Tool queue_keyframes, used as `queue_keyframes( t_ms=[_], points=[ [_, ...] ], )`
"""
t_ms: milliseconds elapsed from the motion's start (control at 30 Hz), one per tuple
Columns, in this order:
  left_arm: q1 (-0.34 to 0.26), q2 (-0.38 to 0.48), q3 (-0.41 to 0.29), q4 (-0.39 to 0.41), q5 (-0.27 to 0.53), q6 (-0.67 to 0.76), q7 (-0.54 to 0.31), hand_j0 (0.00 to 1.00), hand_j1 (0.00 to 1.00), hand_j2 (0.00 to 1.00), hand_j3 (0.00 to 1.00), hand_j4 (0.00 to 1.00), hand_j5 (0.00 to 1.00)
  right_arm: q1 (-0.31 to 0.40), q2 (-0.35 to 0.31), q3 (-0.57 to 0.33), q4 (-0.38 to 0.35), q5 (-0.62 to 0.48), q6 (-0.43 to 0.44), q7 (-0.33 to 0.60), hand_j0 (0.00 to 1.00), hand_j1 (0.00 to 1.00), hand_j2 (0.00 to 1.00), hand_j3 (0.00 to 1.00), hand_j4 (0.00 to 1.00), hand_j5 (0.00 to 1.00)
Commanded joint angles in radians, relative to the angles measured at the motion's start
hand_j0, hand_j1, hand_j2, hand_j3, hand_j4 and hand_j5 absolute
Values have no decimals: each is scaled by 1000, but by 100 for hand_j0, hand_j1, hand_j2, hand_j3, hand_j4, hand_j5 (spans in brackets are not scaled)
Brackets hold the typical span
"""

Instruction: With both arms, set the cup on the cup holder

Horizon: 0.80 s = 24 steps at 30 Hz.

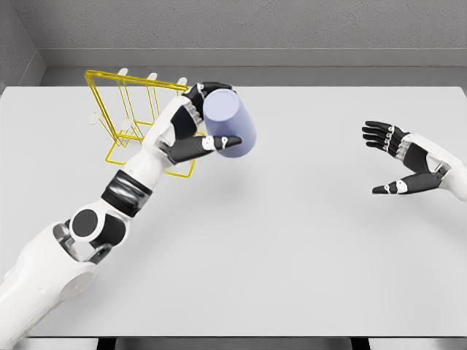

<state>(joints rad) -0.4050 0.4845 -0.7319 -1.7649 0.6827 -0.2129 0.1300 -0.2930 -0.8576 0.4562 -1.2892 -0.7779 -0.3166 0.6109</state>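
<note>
Head view: a white counter [292, 240] is seen from above.
Left hand [195, 124]: closed around a tilted lavender cup [230, 122], beside a yellow wire cup holder [120, 109].
Right hand [398, 157]: held open and empty, well apart.

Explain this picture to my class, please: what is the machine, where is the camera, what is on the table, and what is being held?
This is a simulator's render of a humanoid robot, seen from a camera on its head looking down at its own two white arms over a pale table.

The left hand, whose arm enters from the lower left, has its dark fingers wrapped around a pale blue cup, held tilted above the table.

Right behind that hand stands a yellow wire cup holder with upright white-tipped pegs. The cup is not on a peg yet.

The right hand shows at the right edge, fingers spread, holding nothing.

Nothing else shows on the table.
</note>
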Motion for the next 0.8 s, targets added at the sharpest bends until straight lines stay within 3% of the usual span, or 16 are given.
queue_keyframes(
  t_ms=[0,633,767],
  points=[
    [0,26,0,-1,28,-37,-1,53,53,53,53,53,53,0,-1,-1,-1,-6,1,0,100,100,100,100,100,100],
    [-28,63,3,-1,81,-140,-4,53,53,53,53,53,53,0,-1,1,-1,-7,1,0,100,100,100,100,100,100],
    [-29,104,14,-1,113,-143,-4,53,53,53,53,53,53,0,-1,1,1,-6,1,0,100,100,100,100,100,100]
  ],
)
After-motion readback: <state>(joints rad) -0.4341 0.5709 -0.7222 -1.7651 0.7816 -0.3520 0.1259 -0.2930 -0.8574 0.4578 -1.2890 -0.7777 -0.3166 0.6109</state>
